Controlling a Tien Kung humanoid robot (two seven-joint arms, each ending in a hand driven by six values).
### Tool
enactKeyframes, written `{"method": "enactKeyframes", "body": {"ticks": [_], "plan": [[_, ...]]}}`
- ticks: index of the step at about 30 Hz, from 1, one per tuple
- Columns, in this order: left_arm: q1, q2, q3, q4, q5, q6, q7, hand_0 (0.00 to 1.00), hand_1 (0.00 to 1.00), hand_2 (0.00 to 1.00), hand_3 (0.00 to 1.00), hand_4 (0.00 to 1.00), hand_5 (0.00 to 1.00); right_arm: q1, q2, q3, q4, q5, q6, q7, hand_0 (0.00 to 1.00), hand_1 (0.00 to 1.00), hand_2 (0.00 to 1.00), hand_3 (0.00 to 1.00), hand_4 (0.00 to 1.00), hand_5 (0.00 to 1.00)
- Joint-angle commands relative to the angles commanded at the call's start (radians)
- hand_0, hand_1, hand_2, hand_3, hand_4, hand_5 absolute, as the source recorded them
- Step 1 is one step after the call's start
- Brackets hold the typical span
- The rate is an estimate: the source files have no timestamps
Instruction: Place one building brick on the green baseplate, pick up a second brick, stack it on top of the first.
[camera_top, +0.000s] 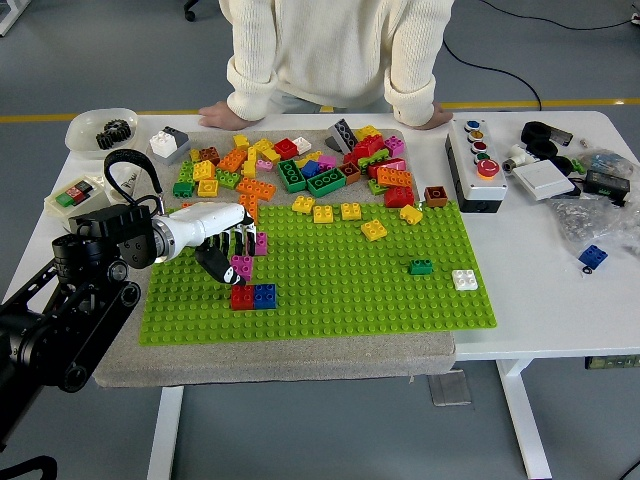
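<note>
You are looking at a white table (530, 300) on grey flooring; the left hand (222, 250) is gripping a small magenta plastic brick (241, 266) over the studded green baseplate (340, 275).

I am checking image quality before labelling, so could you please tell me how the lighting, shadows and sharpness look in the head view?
Head view: soft, even light with no glare on the green baseplate; bricks throw only faint shadows; studs and the loose brick pile are sharp; the left hand shows no motion blur, its dark fingers easy to separate over the magenta brick.
</note>
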Motion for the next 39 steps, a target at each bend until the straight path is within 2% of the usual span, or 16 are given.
{"method": "enactKeyframes", "body": {"ticks": [15,30,39], "plan": [[0.002,-0.001,0.008,-0.004,0.0,-0.006,-0.002,0.367,0.353,0.372,0.441,0.875,0.002,-0.001,0.0,-0.005,0.0,0.002,0.001,0.0,0.739,0.643,0.714,0.595,0.829,0.413],[0.0,-0.007,0.01,0.009,0.0,0.027,0.001,0.365,0.352,0.373,0.443,0.879,0.002,-0.002,0.0,-0.006,0.0,0.0,0.001,0.0,0.74,0.643,0.714,0.595,0.828,0.414],[-0.001,-0.005,-0.002,0.01,0.0,0.009,-0.001,0.362,0.349,0.371,0.44,0.878,0.002,-0.001,0.0,-0.004,0.0,0.0,0.001,0.001,0.74,0.642,0.714,0.594,0.828,0.415]]}}
